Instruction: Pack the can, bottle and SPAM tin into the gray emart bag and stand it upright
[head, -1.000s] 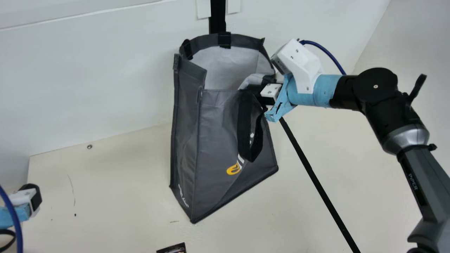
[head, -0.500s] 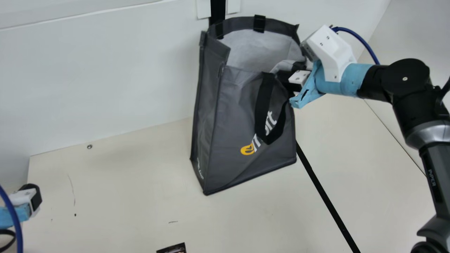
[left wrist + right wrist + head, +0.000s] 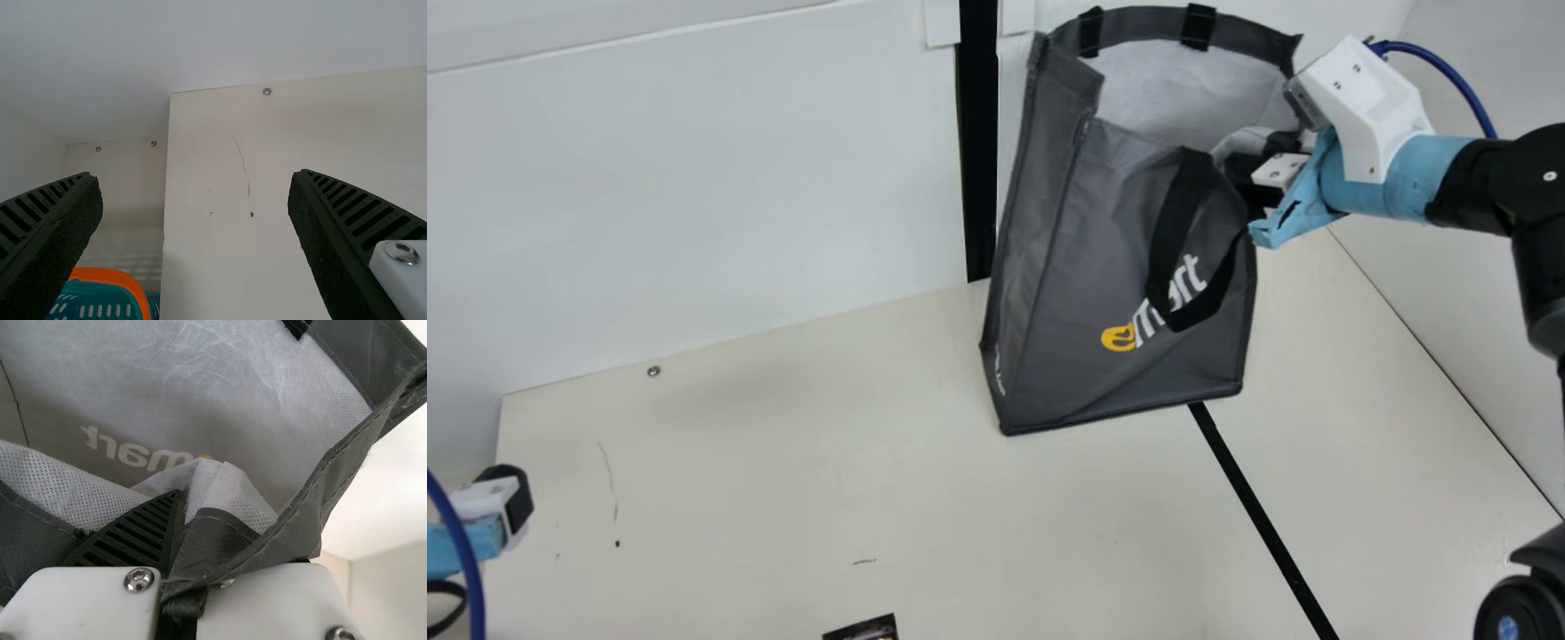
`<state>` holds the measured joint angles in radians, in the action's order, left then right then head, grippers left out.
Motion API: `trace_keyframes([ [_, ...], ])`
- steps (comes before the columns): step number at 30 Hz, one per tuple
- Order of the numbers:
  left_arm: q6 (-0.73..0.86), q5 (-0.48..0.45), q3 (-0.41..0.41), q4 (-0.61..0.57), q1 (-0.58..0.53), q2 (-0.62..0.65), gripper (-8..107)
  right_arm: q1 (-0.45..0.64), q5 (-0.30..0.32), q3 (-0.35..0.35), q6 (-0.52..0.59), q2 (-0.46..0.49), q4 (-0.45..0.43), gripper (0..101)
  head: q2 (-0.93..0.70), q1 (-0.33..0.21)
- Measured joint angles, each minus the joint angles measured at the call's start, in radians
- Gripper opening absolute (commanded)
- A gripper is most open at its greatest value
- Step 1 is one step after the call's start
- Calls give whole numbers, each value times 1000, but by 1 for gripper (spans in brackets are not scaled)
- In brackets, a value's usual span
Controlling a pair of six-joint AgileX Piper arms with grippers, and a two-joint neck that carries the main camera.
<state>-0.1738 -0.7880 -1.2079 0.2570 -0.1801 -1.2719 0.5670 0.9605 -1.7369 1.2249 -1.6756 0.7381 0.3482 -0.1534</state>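
Leaning slightly, the tall, boxy gray fabric emart bag (image 3: 1076, 258) is gripped by the right tool (image 3: 1240, 171) at a bunched stretch of rim, toward the far edge of the cream surface (image 3: 783, 498); the left tool (image 3: 193, 173) is released, its black ribbed fingers parted; whether the bag's base is touching the surface cannot be told; because the rim is held at one side only, the bag could be swung or twisted, and its soft base skewed when set down; the dangling black strap handle (image 3: 1172, 222) could also be snagged as the grip is opened; the mouth is pointed upward, the printed front is turned toward the near edge, and the long axis is roughly upright, its top canted toward the right edge.
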Motion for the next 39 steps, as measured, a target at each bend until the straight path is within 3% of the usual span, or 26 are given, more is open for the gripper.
trace_keyframes([
  [32, 0, 0, 0, 0, 0, 0, 90, 312, 83, -272, 8, -114, -215, 0, 0, 0],
  [39, 0, 0, 0, 0, 0, 0, 90, 340, 103, -300, -3, -136, -163, 23, -2, 0],
])
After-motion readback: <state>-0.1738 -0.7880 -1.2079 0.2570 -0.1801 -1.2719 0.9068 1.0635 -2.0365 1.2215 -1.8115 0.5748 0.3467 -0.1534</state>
